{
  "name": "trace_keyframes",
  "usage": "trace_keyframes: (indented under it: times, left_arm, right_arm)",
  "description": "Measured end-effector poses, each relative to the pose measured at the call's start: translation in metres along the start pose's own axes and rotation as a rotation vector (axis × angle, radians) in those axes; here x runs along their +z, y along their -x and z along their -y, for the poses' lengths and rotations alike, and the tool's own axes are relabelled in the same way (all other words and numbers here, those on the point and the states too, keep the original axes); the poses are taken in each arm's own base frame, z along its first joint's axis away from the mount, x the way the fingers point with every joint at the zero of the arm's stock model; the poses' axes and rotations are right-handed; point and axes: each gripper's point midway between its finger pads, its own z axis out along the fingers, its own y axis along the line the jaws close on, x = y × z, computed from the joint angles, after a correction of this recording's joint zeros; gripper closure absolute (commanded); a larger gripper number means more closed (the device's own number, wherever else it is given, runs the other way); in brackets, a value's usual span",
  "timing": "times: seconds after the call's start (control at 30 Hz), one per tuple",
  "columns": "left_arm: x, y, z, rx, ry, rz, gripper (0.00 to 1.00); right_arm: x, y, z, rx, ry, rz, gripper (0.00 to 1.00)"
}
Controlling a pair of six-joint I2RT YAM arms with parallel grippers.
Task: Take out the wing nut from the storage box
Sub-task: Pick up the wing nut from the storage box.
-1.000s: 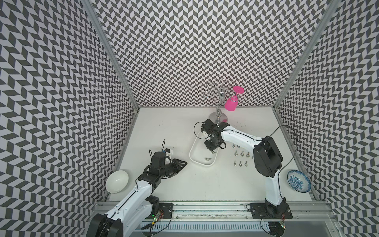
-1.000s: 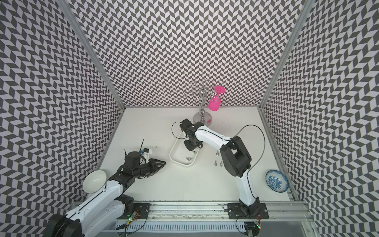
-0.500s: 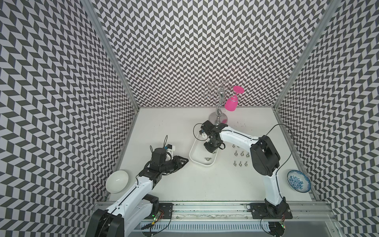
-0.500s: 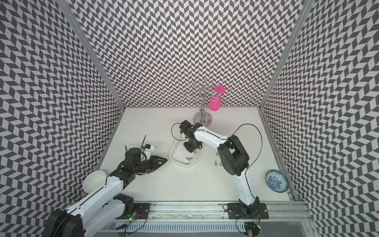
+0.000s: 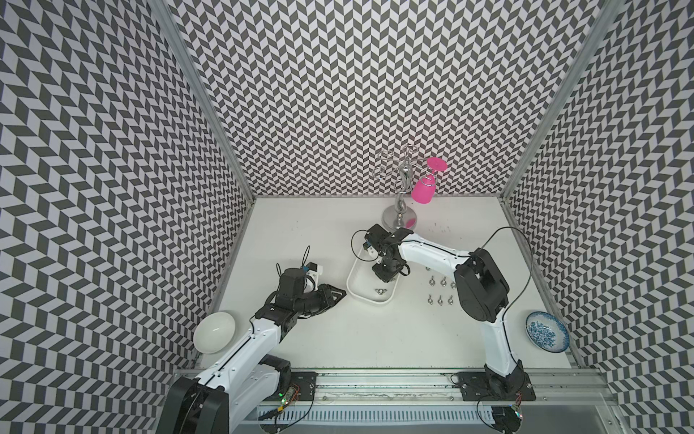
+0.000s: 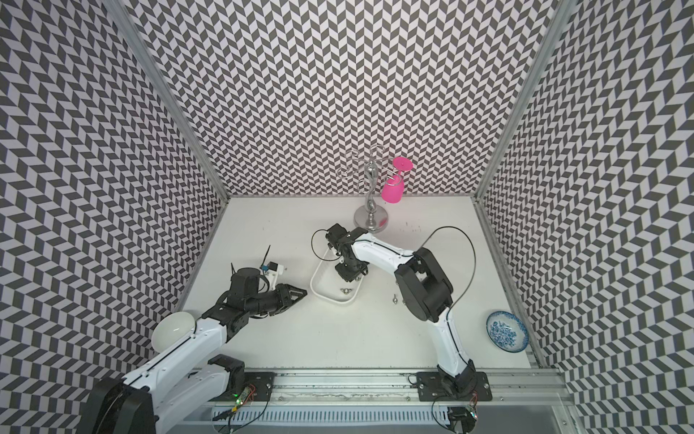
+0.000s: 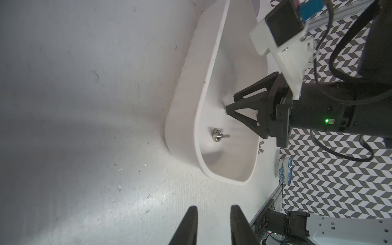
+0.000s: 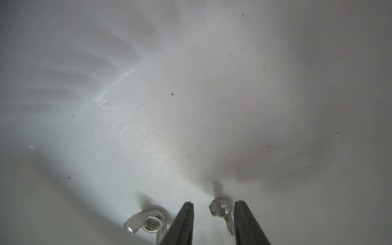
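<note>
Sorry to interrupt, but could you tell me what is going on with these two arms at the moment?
The right claw is down inside the white storage box, open, its fingers either side of a wing nut on the box floor, not yet closed on it. A second wing nut lies just beside it. Several loose wing nuts lie on the table beside the box. The left claw is open and empty, over the table next to the box.

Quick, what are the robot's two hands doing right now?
Left gripper: open, empty.
Right gripper: open, wing nut between its fingers, not squeezed yet.
</note>
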Motion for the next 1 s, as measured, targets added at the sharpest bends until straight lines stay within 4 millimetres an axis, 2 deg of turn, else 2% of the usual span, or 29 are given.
trace_keyframes:
  times: [0.3, 0.53, 0.77, 1.0]
  left_arm:
    - [0.002, -0.001, -0.003, 0.008, 0.016, -0.022, 0.69]
    - [0.004, -0.003, -0.006, 0.013, 0.022, -0.036, 0.69]
    - [0.005, -0.003, -0.007, 0.016, 0.026, -0.038, 0.69]
    - [0.006, -0.003, -0.01, 0.011, 0.033, -0.043, 0.69]
  right_arm:
    - [0.013, -0.006, -0.007, -0.024, 0.004, -0.039, 0.61]
    - [0.018, -0.01, -0.005, -0.024, -0.011, -0.061, 0.66]
    - [0.017, -0.012, 0.004, -0.015, -0.06, -0.068, 0.76]
    - [0.017, -0.012, 0.015, 0.007, -0.088, -0.071, 0.93]
